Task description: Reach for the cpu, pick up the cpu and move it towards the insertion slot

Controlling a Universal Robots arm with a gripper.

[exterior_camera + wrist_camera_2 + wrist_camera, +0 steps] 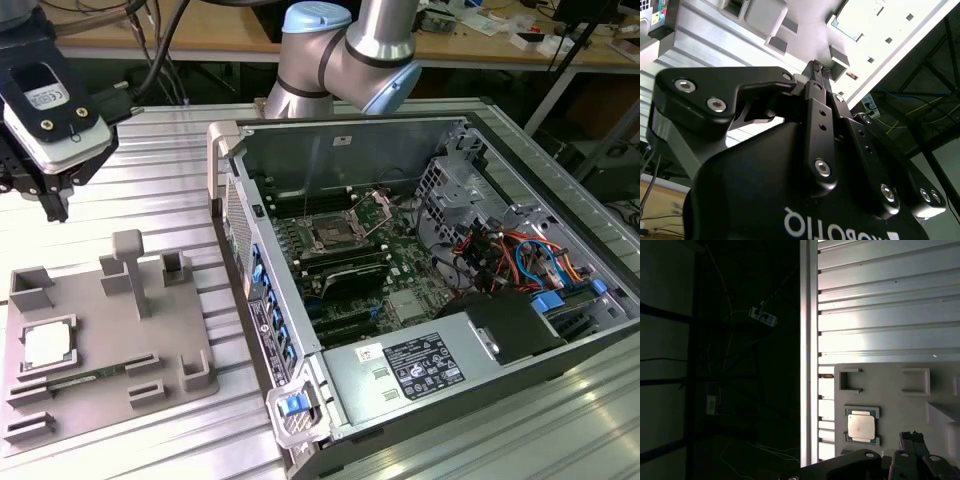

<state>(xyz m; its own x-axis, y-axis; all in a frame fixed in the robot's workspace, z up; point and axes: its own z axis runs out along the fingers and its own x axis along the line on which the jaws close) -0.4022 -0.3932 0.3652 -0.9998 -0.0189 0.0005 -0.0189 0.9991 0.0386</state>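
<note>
Currently the gripper (55,208) is hanging in the air above the bench (160,170), carrying nothing. In the second wrist view its black metal fingers are converging on the gripper's (815,66) tip, so I'm reading them as pressed together with nothing between them.

The cpu (48,345) is sitting below the gripper and slightly forward of it, well apart, so the gap is mostly vertical. In the first wrist view it is showing just beside the gripper (912,436) tip. The cpu (861,426) is lying flat, top face up, in a shallow square recess. It's square, so there is no long axis to line up with, and its edges are running parallel to the tray's edges. The top is smooth silvery-white metal with a darker thin rim. It's a thin part, so I'm expecting little edge to grab.

The grey plastic tray (190,335) underneath is looking matte, with moulded upright posts and rectangular recesses. It is resting on the bench, which is ribbed aluminium and glaring in the light.

Farthest from the gripper, towards the exterior view's right, the insertion slot (330,237) is sitting on the motherboard inside the open computer case (225,140). It has a shiny metal frame and a dark centre, well apart from both cpu and gripper.
</note>
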